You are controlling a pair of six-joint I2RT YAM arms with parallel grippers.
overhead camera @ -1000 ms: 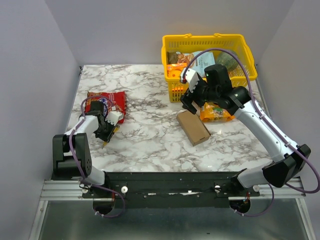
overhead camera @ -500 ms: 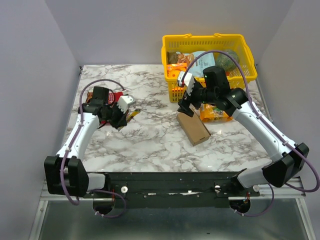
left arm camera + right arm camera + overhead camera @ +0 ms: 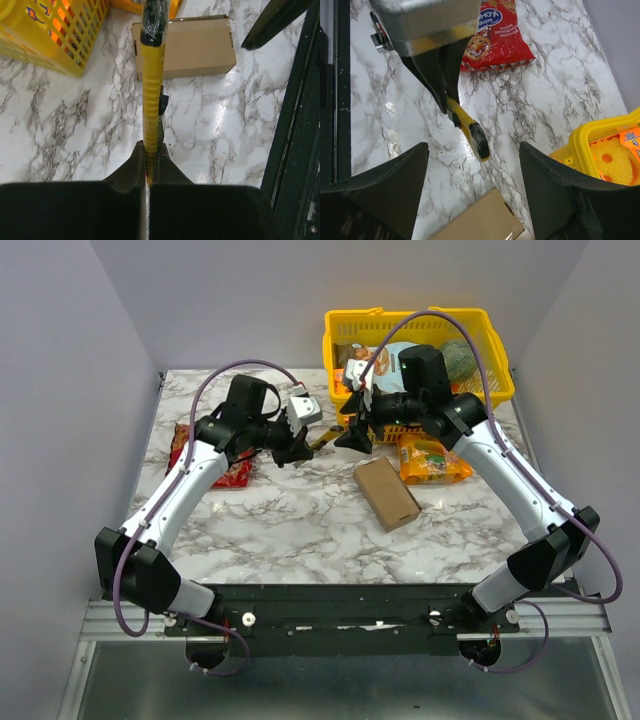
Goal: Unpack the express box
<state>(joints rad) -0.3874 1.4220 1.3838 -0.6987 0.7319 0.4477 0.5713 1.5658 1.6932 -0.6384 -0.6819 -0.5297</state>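
Note:
The express box (image 3: 386, 493) is a small brown cardboard mailer lying flat and closed on the marble table, also seen in the left wrist view (image 3: 192, 47) and at the bottom of the right wrist view (image 3: 480, 225). My left gripper (image 3: 298, 447) (image 3: 148, 150) is shut on the handle of a yellow utility knife (image 3: 322, 440) (image 3: 151, 90) and holds it above the table, its black end pointing toward my right gripper. My right gripper (image 3: 352, 437) (image 3: 472, 150) is open and faces the knife (image 3: 467, 127). The knife's black end sits between the spread fingers without touching either one.
A yellow plastic basket (image 3: 495, 360) with several goods stands at the back right. An orange snack bag (image 3: 435, 462) lies between the basket and the box. A red snack bag (image 3: 235, 472) (image 3: 497, 35) lies at the left under my left arm.
My left arm has swung from the table's left side to the middle, carrying the knife. My right gripper has moved left, off the box, to meet the knife's end.

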